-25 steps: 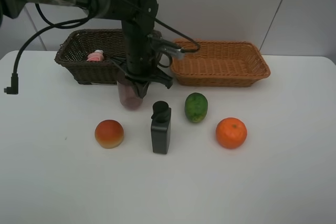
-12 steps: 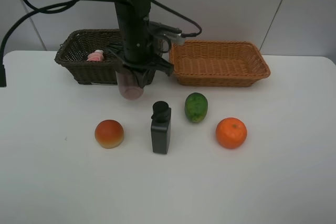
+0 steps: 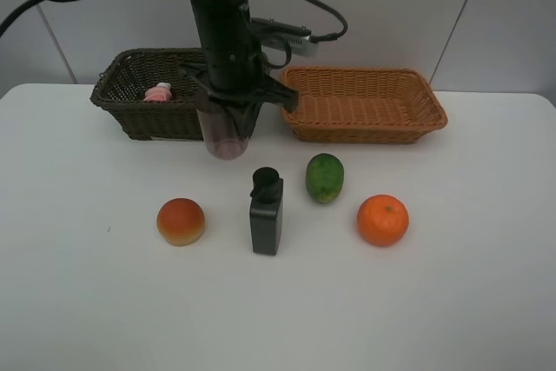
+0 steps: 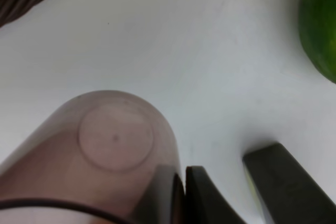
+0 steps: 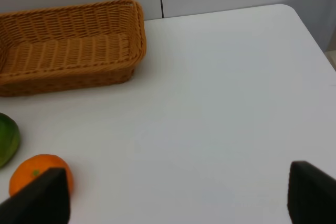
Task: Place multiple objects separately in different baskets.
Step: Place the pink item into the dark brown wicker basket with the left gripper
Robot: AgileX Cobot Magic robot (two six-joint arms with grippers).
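Note:
My left gripper (image 3: 231, 117) is shut on the rim wall of the translucent purplish cup (image 3: 227, 139), which hangs above the table just in front of the dark brown basket (image 3: 130, 102). In the left wrist view the cup (image 4: 113, 140) shows bottom-first, its wall pinched in the gripper (image 4: 184, 177). A pink white-capped bottle (image 3: 159, 92) lies in the dark basket. On the table stand the black bottle (image 3: 266, 212), the peach-like fruit (image 3: 181, 221), the green fruit (image 3: 324, 177) and the orange (image 3: 382, 219). The orange-tan basket (image 3: 365, 106) holds nothing. My right gripper (image 5: 173, 198) is open, out of the high view.
The two baskets stand side by side at the back of the white table (image 3: 452, 301). In the right wrist view the orange-tan basket (image 5: 68, 51), the orange (image 5: 37, 174) and a sliver of green fruit (image 5: 6, 139) show, with the table's far corner beyond.
The left arm has lifted the cup off the table and carried it up and slightly right, nearer the baskets. Nothing else has moved.

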